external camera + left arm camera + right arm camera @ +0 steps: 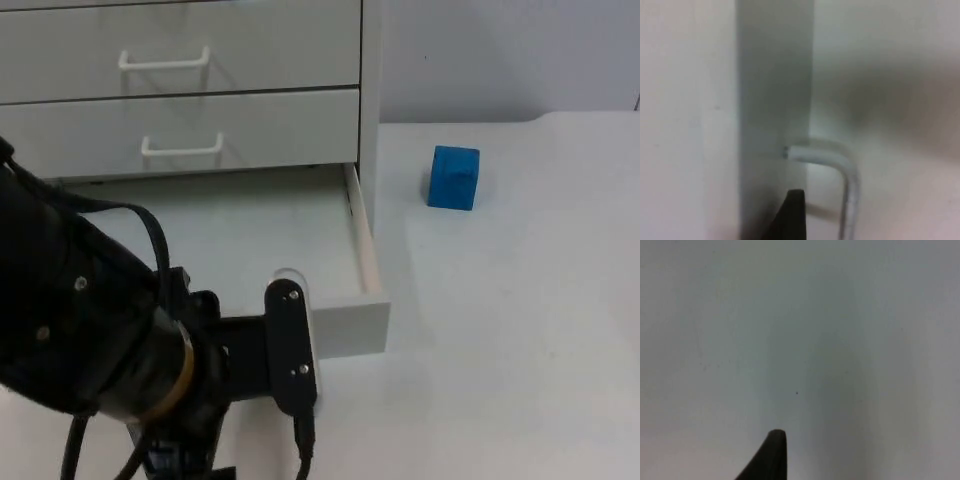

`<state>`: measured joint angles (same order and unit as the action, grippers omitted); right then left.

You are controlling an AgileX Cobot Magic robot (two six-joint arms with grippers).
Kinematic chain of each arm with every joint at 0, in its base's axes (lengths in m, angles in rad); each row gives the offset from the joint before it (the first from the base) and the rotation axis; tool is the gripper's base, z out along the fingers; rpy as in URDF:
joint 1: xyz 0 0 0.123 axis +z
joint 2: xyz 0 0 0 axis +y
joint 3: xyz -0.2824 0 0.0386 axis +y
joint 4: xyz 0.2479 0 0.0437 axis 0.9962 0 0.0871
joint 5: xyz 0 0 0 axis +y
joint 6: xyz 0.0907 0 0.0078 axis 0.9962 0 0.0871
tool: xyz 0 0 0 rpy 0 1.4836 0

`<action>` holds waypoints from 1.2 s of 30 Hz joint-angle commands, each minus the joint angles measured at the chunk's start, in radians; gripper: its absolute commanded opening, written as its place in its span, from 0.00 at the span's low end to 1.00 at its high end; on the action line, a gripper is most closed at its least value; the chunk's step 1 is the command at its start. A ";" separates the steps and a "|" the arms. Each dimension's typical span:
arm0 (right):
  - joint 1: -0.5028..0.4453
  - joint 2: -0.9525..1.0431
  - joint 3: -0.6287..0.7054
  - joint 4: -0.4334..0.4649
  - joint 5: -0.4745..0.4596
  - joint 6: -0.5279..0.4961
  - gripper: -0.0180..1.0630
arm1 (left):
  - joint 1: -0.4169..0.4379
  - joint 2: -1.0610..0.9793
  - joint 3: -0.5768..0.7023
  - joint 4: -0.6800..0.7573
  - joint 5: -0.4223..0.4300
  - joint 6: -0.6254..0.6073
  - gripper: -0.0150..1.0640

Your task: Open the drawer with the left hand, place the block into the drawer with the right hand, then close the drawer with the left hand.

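Note:
The white cabinet's bottom drawer [362, 240] is pulled out, and its inside is bare. My left gripper [288, 335] sits against the drawer's front panel [350, 325]. In the left wrist view the white drawer handle [847, 172] runs close beside the black gripper tip. A blue block [454, 178] stands upright on the table to the right of the cabinet, apart from both arms. My right gripper [772, 455] waits above bare white table top.
Two upper drawers are shut, each with a white handle [163, 60] [182, 148]. The cabinet's right side wall [370, 100] stands between the drawer and the block. White table [520, 330] spreads out right of the drawer and in front of the block.

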<state>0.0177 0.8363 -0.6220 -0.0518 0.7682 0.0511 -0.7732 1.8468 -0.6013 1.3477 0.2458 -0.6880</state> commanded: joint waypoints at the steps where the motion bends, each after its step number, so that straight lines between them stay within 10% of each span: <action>1: 0.005 -0.001 0.003 0.004 -0.010 0.000 0.98 | -0.008 -0.074 0.007 -0.120 0.011 -0.005 0.87; 14: 0.005 -0.001 0.003 0.004 -0.008 0.000 0.98 | -0.089 -0.523 0.007 -0.712 0.012 0.229 0.87; 22: 0.005 -0.001 0.003 0.004 -0.006 0.000 0.98 | -0.070 -0.738 0.007 -0.707 0.137 0.257 0.87; 36: 0.005 -0.001 0.003 0.030 -0.008 0.000 0.98 | 0.511 -0.970 0.007 -0.865 0.273 0.257 0.87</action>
<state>0.0177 0.8363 -0.6220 -0.0264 0.7682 0.0511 -0.3342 0.9062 -0.5950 0.5449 0.5154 -0.4264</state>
